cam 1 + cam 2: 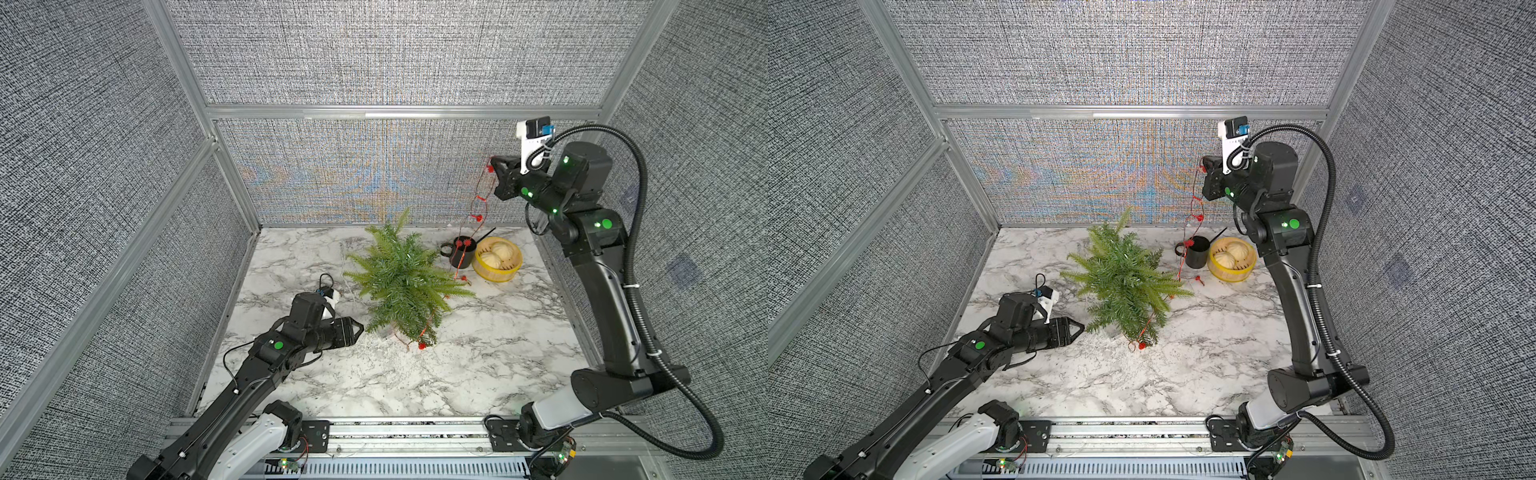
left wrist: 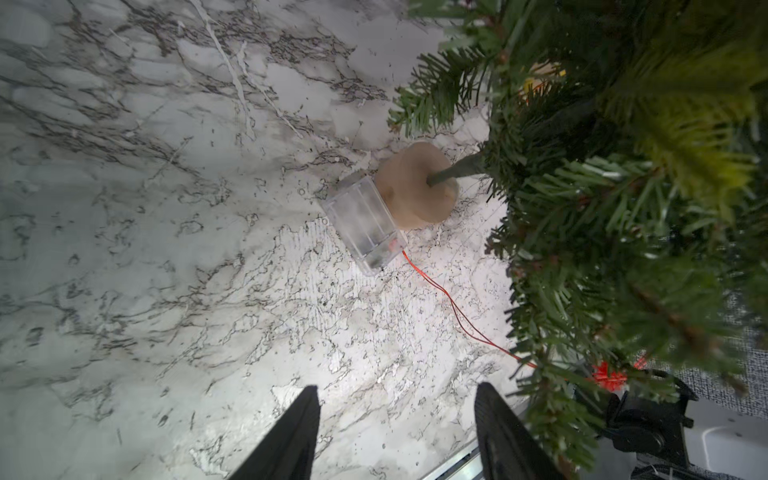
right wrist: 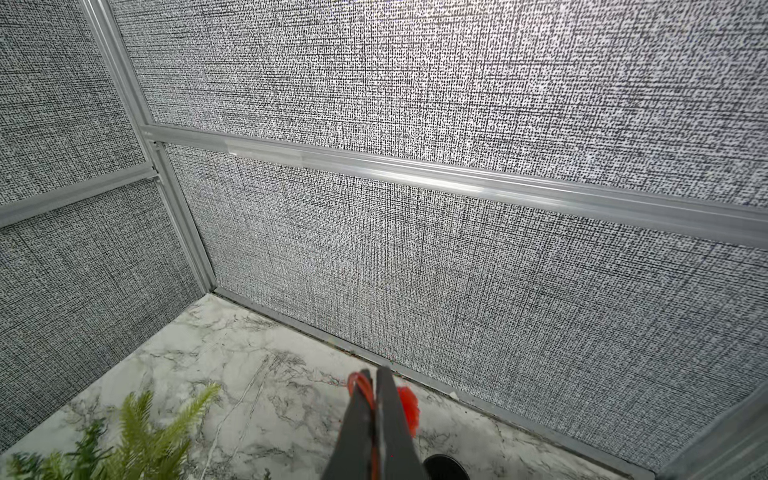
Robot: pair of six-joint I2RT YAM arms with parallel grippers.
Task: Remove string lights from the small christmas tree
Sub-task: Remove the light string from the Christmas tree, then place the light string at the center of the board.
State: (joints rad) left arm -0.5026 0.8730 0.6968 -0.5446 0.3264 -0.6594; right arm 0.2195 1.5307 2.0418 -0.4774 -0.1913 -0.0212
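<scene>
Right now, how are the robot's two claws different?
The left gripper is low beside the small christmas tree; the right gripper is high up near the back wall. The left gripper's jaws stand apart and empty; the right gripper is shut on the string lights. Both are black.

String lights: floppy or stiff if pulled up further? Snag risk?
Probably floppy: the string lights hang in slack loops below the right end effector. Likely to snag: wire threads through the small christmas tree. The clear box looks light, so may drag.
</scene>
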